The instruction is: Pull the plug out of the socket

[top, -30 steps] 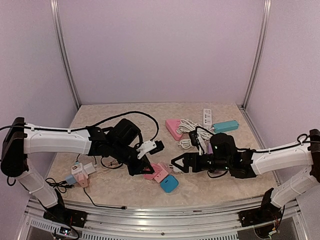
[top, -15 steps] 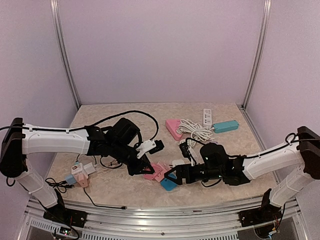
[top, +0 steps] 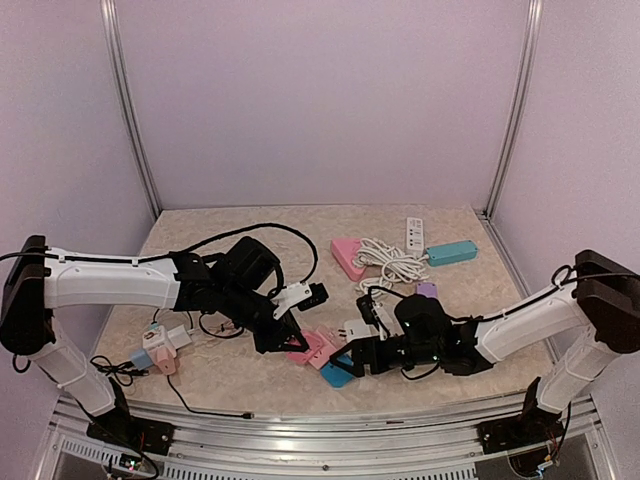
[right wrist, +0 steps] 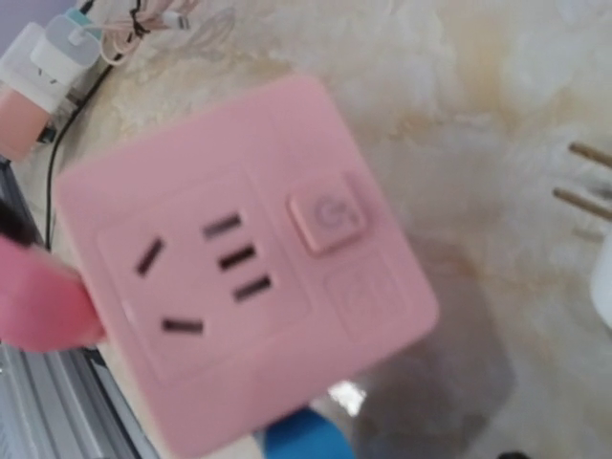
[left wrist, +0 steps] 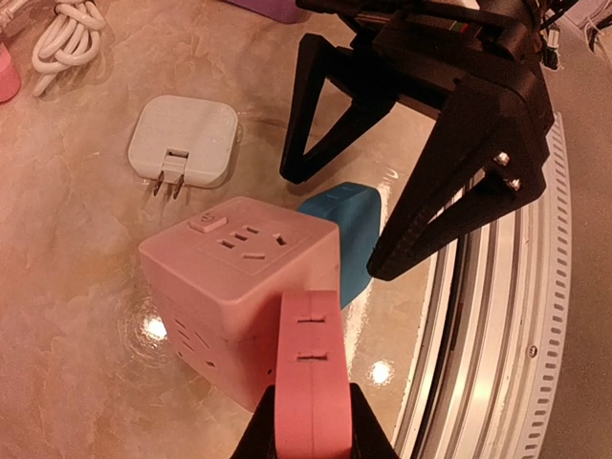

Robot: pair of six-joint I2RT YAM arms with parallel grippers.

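1. My left gripper (left wrist: 311,426) is clamped narrow on the pink plug (left wrist: 308,368), which sits pushed into a side face of the pink cube socket (left wrist: 234,277), near the front edge of the table (top: 300,395)
2. My right gripper (left wrist: 337,222) is spread wide and holds nothing; its black fingers (left wrist: 449,191) stand on the far side of the cube from my left one, straddling a blue plug (left wrist: 356,244) that presses against the cube's opposite side
3. I cannot tell whether either right finger touches the blue plug or the cube
4. The blue plug lies between my right fingers and the cube body, so it crowds that side
5. A white adapter (left wrist: 186,139) lies flat just beyond the cube, prongs pointing toward it, not touching
6. From my right wrist, the cube's top face shows a five-slot outlet and a square button
7. Farther back lie a pink triangular socket (top: 347,257), a coil of white cable (top: 385,262), a white power strip (top: 415,233) and a teal block (top: 451,252); a purple piece (top: 427,290) sits by my right arm
8. Beside my left arm sits a cluster of small adapters (top: 160,348) in white, pink and blue
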